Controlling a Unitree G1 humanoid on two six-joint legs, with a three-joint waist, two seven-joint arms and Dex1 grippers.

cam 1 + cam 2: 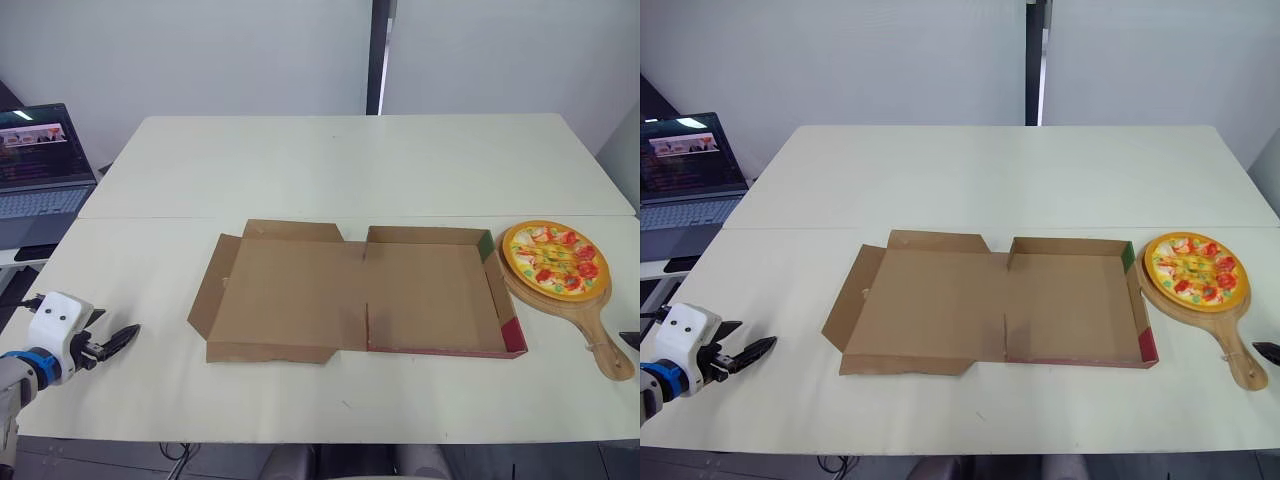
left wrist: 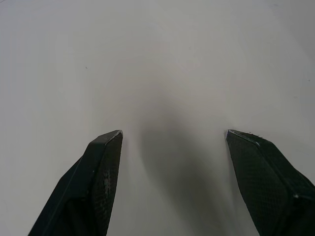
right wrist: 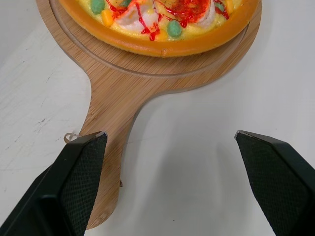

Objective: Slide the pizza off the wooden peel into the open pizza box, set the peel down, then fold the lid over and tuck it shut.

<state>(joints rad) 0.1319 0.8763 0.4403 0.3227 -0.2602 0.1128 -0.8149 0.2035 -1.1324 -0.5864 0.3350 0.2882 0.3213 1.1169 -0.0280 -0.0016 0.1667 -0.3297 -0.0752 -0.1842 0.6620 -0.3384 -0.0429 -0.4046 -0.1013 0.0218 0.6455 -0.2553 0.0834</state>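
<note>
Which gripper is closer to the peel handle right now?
The right gripper: open, it is at the peel handle, which lies by one finger. The left gripper, also open, is over bare table on the pizza box's other side.

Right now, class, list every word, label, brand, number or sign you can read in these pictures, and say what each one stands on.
No text here can be read.
laptop screen: lit, with rows of content, too small and blurred to read.
pizza box: plain brown cardboard with green and red corner patches, no print visible.
wooden peel and pizza: no lettering or marks visible.
</note>
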